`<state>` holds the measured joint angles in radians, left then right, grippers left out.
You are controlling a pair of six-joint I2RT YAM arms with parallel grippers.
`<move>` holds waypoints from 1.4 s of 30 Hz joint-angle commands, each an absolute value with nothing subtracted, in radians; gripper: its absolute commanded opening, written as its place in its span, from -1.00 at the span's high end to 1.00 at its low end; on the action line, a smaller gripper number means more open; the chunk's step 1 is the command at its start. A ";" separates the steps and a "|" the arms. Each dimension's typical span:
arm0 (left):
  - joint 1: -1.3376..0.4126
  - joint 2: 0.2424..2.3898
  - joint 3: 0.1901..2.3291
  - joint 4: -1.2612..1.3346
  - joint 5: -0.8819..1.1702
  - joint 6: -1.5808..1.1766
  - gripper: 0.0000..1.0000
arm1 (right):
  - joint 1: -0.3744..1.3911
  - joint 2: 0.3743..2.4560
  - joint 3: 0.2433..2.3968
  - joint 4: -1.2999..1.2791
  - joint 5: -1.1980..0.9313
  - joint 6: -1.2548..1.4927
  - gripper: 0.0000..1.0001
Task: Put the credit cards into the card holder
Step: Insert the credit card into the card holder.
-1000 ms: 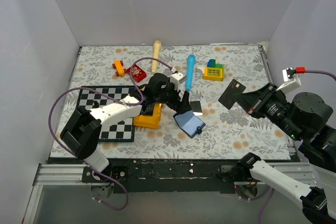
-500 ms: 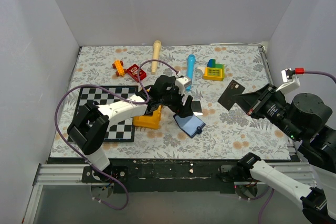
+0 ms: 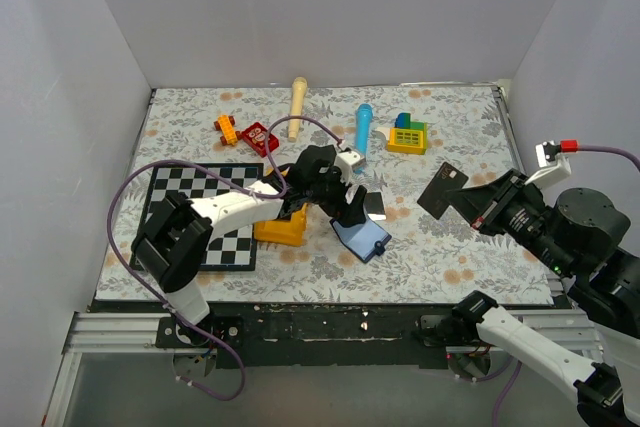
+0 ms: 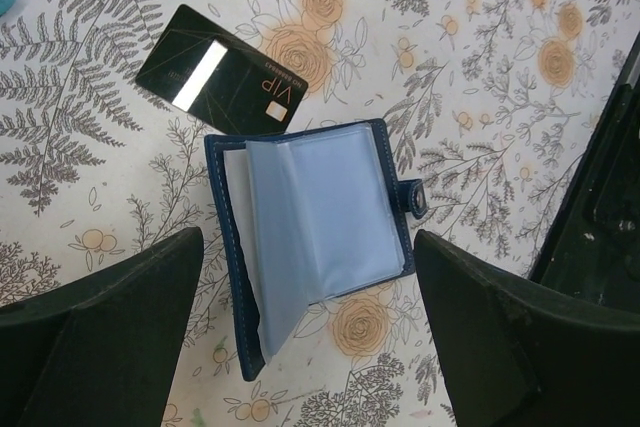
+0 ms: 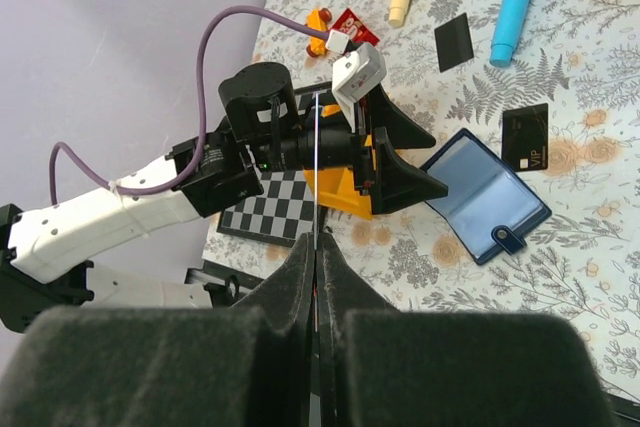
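Observation:
The card holder [image 4: 310, 237] lies open on the floral cloth, light blue pockets up, also in the top view [image 3: 360, 237]. One credit card [image 4: 220, 72], black with a bright stripe, lies flat just beyond it, touching its far corner [image 3: 373, 207]. My left gripper [image 4: 310, 347] hovers open over the holder's far left edge, a finger on each side, holding nothing [image 3: 350, 210]. My right gripper [image 5: 317, 247] is shut on a second credit card [image 3: 442, 190], held in the air right of the holder. That card shows edge-on as a thin line [image 5: 316, 167] in the right wrist view.
A yellow block [image 3: 283, 225] and a checkerboard [image 3: 200, 217] sit left of the holder under the left arm. Farther back lie a blue marker [image 3: 362, 132], a wooden stick [image 3: 297, 107], a yellow-green toy [image 3: 407, 134], small red and orange toys [image 3: 262, 137] and a flat black rectangle [image 5: 455, 42].
The left arm has lowered over the card holder. The right gripper has lowered slightly with its card. The holder and the table card have not moved.

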<state>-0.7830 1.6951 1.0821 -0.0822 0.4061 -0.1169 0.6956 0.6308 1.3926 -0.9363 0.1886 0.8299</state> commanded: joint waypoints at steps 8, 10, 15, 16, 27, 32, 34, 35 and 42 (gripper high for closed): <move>-0.788 1.755 1.118 -0.135 0.296 -0.080 -0.60 | 0.695 0.594 1.270 -0.953 0.236 0.831 0.97; -0.788 1.769 1.121 -0.132 0.301 -0.086 -0.48 | 0.695 0.591 1.252 -0.956 0.235 0.836 0.97; -0.787 1.790 1.132 -0.132 0.334 -0.103 -0.08 | 0.695 0.580 1.218 -0.954 0.248 0.839 0.97; -0.787 1.792 1.134 -0.130 0.339 -0.109 0.00 | 0.695 0.580 1.212 -0.956 0.253 0.841 0.97; -0.787 1.747 1.037 -0.074 0.344 -0.258 0.90 | 0.695 0.555 1.062 -0.899 0.229 0.850 0.97; -0.788 1.666 0.901 0.059 0.316 -0.447 1.00 | 0.695 0.542 0.931 -0.773 0.137 0.839 0.97; -0.788 1.619 0.803 0.159 0.311 -0.555 1.00 | 0.695 0.548 0.898 -0.741 0.108 0.838 0.97; -0.787 1.593 0.755 0.223 0.310 -0.616 1.00 | 0.695 0.554 0.884 -0.733 0.094 0.836 0.97; -0.874 1.488 0.561 0.403 0.122 -0.870 1.00 | 0.686 0.614 0.780 -0.623 -0.064 0.845 0.97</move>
<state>-0.8120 1.5520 0.5877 0.2813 0.2596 -0.7002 0.6945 0.5861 0.8364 -0.7673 0.0639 0.8383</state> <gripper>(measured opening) 0.084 0.027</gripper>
